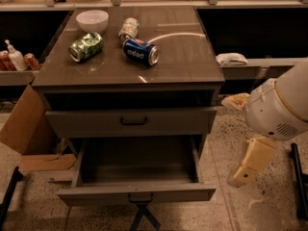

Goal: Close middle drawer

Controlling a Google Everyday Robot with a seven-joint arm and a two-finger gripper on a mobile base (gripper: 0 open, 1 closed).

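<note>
**Hand** (252, 160): cream-coloured piece hanging below a rounded white arm segment (281, 109), over the speckled floor (250, 211). It sits at the right edge of the view, clear of the cabinet and touching nothing. It is spread wide open.

**Middle drawer** (96, 194): left of the hand and well below it. It is pulled well out of the grey cabinet, with the inside floor exposed. The low front panel lies nearest the camera, and its small dark handle (140, 197) is at the centre. The drawer's right front corner is the part nearest the hand, and a strip of floor lies between them.

**Top drawer** (86, 123): below and left of the hand, front pushed in, dark bar handle (134, 121) in the middle.

**Worktop** (187, 66): lower than the hand and to its left. It carries:
- a green can (86, 46) on its side
- a blue can (140, 51) on its side, just beside the green one
- a third, pale can (129, 29) lying beyond them
- a white bowl (92, 20) at the far left corner

**Cardboard box** (26, 124): far left of the hand, leaning against the cabinet's side.

**Bottles** (14, 57): on a shelf at the far left edge.

**White object** (232, 58): on the ledge beyond the hand; what it is cannot be told.
</note>
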